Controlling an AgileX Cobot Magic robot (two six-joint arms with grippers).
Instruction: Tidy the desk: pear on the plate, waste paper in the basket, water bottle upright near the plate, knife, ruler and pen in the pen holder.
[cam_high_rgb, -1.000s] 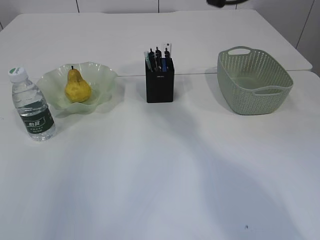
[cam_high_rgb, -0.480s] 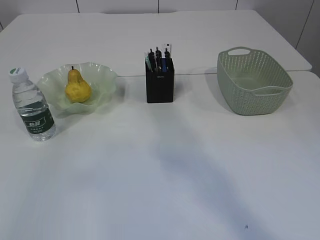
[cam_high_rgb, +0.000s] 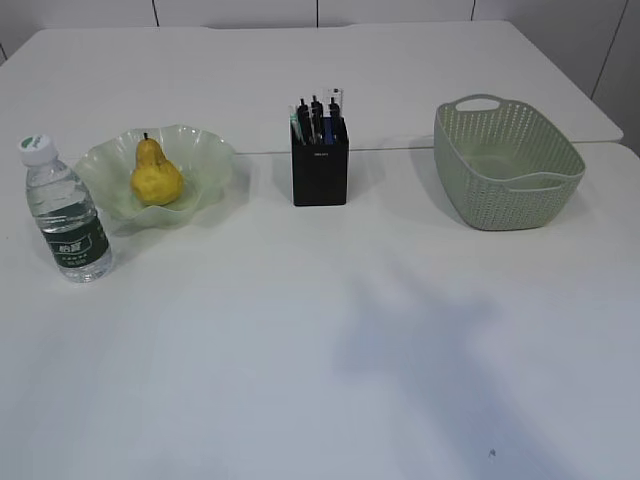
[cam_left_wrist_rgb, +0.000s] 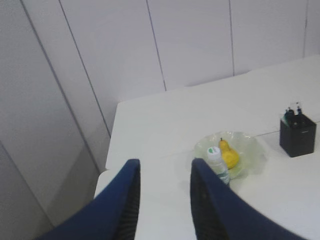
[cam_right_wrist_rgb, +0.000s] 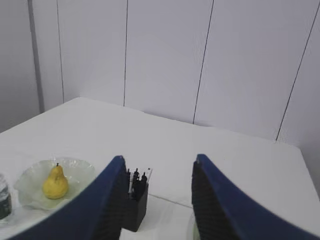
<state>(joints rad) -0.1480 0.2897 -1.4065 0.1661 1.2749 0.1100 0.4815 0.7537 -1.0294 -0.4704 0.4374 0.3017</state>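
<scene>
The yellow pear (cam_high_rgb: 155, 178) lies in the green ruffled plate (cam_high_rgb: 215, 150) at the left. Just left of it the water bottle (cam_high_rgb: 68, 215) stands upright. The black pen holder (cam_high_rgb: 320, 172) in the middle holds several sticks: dark pens (cam_high_rgb: 314, 112) and a whitish ruler (cam_high_rgb: 336, 99); I cannot pick out the knife. The green basket (cam_high_rgb: 480, 200) stands at the right; the waste paper is hidden. Neither gripper shows in the exterior view. My left gripper (cam_left_wrist_rgb: 166, 165) hangs open and empty high above the desk's left corner. My right gripper (cam_right_wrist_rgb: 160, 160) is open and empty high up, well in front of the pen holder (cam_right_wrist_rgb: 136, 202).
The white desk (cam_high_rgb: 320, 350) has a seam running across behind the plate and holder. Panelled walls stand behind it. From the left wrist I see the desk's left edge (cam_left_wrist_rgb: 112, 135) with a drop beside it.
A dark piece of arm at the top edge one second ago has left the exterior view. The arm's shadow on the desk has slid toward the front right. The objects have not moved.
</scene>
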